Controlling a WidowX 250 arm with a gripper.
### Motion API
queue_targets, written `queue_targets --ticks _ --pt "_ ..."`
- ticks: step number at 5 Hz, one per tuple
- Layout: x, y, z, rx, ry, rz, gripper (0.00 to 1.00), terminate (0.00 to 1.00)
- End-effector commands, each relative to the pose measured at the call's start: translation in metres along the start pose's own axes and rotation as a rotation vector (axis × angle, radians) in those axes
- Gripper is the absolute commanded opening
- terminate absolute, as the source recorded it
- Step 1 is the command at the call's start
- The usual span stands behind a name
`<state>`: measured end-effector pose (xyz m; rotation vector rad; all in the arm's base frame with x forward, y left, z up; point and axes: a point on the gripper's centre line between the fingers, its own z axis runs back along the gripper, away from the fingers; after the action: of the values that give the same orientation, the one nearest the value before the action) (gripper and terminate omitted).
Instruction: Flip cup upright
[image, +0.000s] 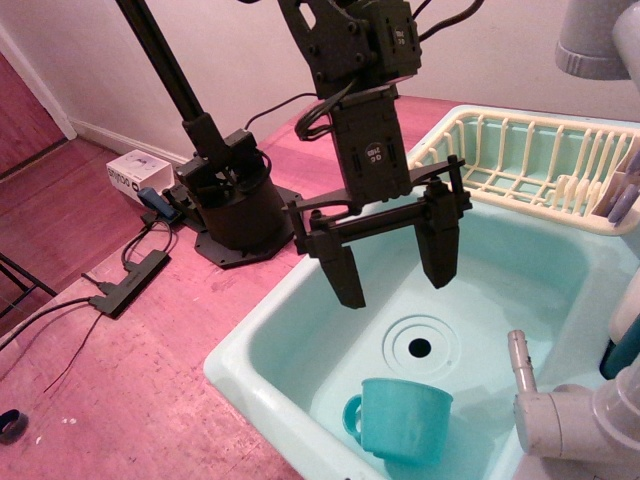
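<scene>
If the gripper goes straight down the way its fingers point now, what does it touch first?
Probably the bare floor of the sink near the drain, not the cup. The open gripper hangs above the basin, and the cup sits nearer the camera. Depth is unclear from this one view.

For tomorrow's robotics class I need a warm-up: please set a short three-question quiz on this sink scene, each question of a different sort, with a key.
1. True or false: the tool is closed around the cup.
2. Multiple choice: the cup sits (A) in the drying rack, (B) inside the sink basin, (C) on the floor.
3. Short answer: on which side of the cup, as pictured, is its handle?

Key:
1. False; the tool hangs open above the cup, apart from it.
2. B.
3. The picture's left.
</scene>
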<state>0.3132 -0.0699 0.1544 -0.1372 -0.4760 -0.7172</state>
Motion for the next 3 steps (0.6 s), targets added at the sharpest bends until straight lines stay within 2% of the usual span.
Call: queue_targets --ticks 1,2,3 --pt "0.0 0.0 0.0 0.0 0.0 0.0 1.0 0.0" --pt "-0.003 -0.004 -0.009 0.035 -0.101 0.164 1.0 0.0" --pt "-0.002 -0.01 -0.026 0.002 -0.166 0.266 1.0 0.0"
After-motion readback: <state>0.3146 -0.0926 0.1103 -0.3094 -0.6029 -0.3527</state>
